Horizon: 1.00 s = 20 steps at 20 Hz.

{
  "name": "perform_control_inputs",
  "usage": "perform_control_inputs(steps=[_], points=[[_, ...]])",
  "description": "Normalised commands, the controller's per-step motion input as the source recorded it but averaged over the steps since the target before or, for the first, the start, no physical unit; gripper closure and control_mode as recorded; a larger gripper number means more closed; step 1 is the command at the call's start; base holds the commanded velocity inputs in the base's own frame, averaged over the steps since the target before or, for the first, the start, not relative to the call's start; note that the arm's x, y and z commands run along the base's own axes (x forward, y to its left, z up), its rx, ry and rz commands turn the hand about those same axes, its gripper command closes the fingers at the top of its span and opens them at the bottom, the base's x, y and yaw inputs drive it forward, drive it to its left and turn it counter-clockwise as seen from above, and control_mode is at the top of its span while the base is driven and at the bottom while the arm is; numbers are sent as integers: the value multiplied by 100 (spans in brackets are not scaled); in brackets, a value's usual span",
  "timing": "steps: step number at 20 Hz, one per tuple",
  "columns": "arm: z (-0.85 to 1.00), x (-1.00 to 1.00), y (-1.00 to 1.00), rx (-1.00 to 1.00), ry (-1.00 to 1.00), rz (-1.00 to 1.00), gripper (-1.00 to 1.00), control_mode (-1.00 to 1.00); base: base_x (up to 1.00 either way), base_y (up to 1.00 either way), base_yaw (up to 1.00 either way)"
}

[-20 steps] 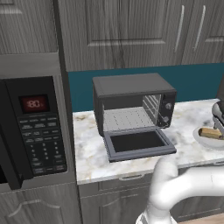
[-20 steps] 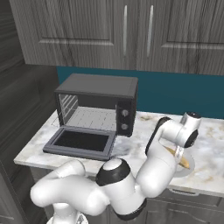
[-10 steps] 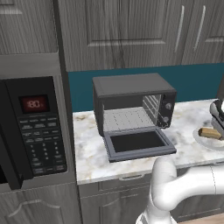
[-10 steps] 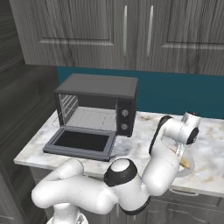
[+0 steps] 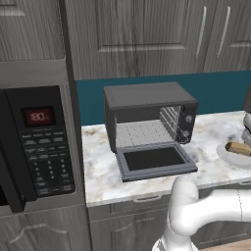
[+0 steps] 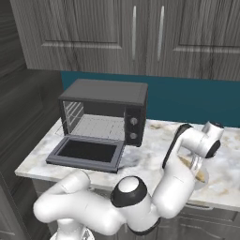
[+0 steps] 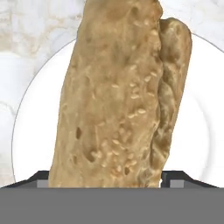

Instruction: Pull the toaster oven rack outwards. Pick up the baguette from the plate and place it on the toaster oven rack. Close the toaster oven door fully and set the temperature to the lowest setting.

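The baguette (image 7: pixel 113 96) lies on the white plate (image 7: pixel 35 122), tan and seeded, running away from the hand. My gripper (image 7: pixel 107 181) is down over its near end, open, with one fingertip (image 7: pixel 41 180) on each side, close against the bread. From the left base the baguette (image 5: pixel 238 148) and plate (image 5: pixel 229 158) sit at the counter's right end. The toaster oven (image 5: pixel 147 95) stands to their left with its door (image 5: pixel 154 159) folded down flat. The wire rack (image 5: pixel 144 132) lies inside the cavity. From the right base the gripper (image 6: pixel 194 165) points down at the plate (image 6: pixel 202 180).
A black microwave (image 5: pixel 39 142) with a red display fills the left. Two knobs (image 5: pixel 186 126) sit on the oven's right panel. Grey cabinets hang above, and the marble counter (image 5: pixel 98 166) ends at a front edge just past the open door.
The hand has settled lower over the plate at the right. Its fingers have drawn in a little towards the baguette's sides. The oven, door and rack are unchanged.
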Motion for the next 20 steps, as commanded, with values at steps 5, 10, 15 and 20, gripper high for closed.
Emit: perform_control_inputs(steps=[5, 10, 15, 20], points=[[60, -36, 38, -1, -42, -1, 100, -100, 0, 0, 0], [72, -37, 45, -11, -20, 0, 100, -100, 0, 0, 0], [72, -36, 79, -17, -10, 0, 100, -100, 0, 0, 0], [67, -35, 98, -17, -7, 0, 100, -100, 0, 0, 0]])
